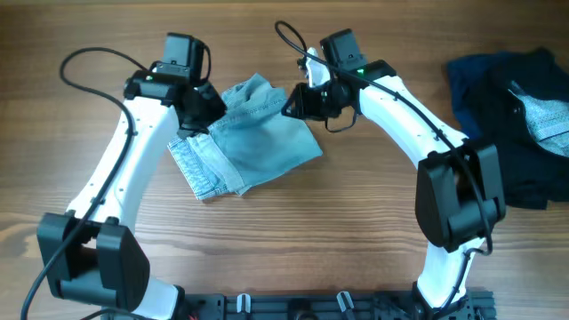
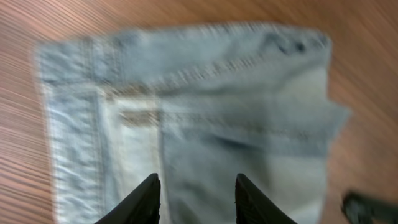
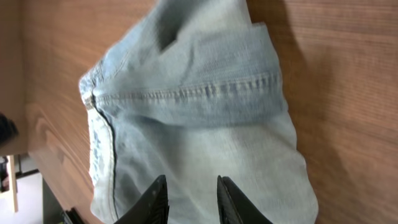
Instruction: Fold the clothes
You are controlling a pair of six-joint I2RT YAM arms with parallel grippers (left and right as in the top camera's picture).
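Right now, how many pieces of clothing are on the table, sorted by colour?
light blue denim garment: 1
dark navy garment: 1, bunched up, so it may hide more
black garment: 1, beside the navy one
grey garment: 1, lying on the navy one
Total: 4 that can be seen
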